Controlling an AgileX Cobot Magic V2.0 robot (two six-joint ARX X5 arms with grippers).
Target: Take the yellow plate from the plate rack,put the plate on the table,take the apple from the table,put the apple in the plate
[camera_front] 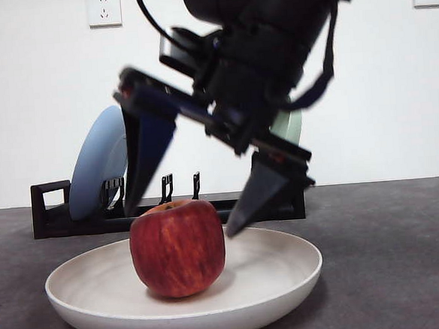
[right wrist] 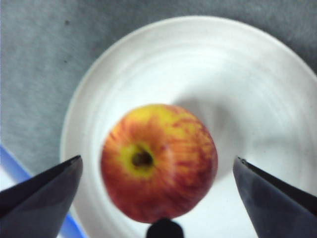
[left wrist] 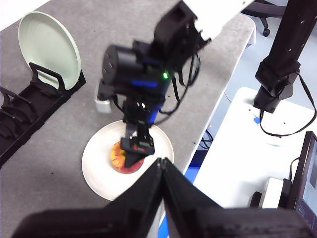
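Apple in cream plate, right gripper above.
The apple [camera_front: 178, 248] sits in the yellow plate [camera_front: 287, 273] on the table [camera_front: 391, 243]; right gripper [camera_front: 181, 212] hangs over it, jaws spread wide, clear of the fruit. Left gripper [left wrist: 162, 166] waits apart, jaws closed together. Plate rack [camera_front: 50, 214] behind holds blue plate [camera_front: 96, 173] and pale green plate [left wrist: 49, 49].

Count: 1 apple [camera_front: 178, 247]. 3 plates: 1 cream [camera_front: 273, 277], 1 blue [camera_front: 99, 171], 1 green [left wrist: 48, 49]. 1 rack [camera_front: 51, 214]. 2 grippers: right [camera_front: 179, 216], left [left wrist: 162, 166]. 2 wall sockets [camera_front: 104, 8].
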